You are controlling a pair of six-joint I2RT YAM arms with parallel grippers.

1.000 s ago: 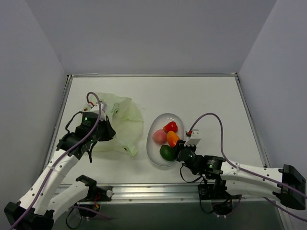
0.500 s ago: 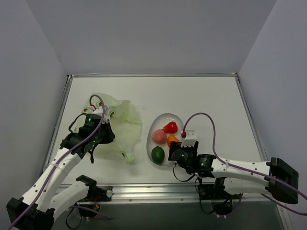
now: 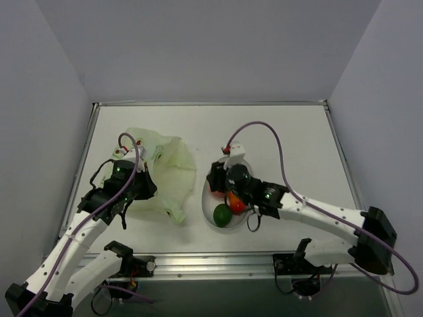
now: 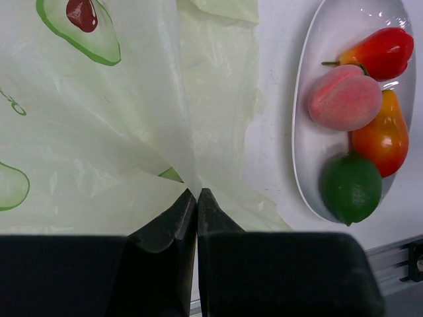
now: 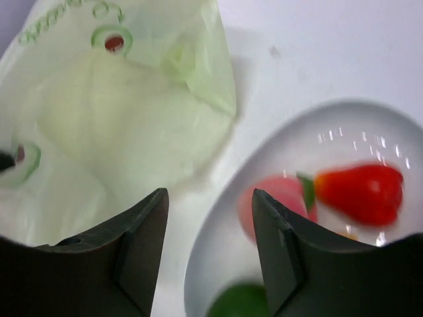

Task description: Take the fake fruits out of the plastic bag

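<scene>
Fingers (image 4: 185,212) of the left arm pinch the plastic bag (image 4: 99,125) beside the dish (image 4: 305,165).

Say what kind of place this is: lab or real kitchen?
Likely a lab robot test cell: a white table boxed in by plain grey walls, with an aluminium rail along its near edge.

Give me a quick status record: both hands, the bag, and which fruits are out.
left hand: shut, pinching a fold of the plastic bag
right hand: open, empty, over the dish rim nearest the bag
dish: holds red fruit, pink fruit, orange-red fruit, green ball
inside bag: no fruit visible; cannot confirm empty
</scene>
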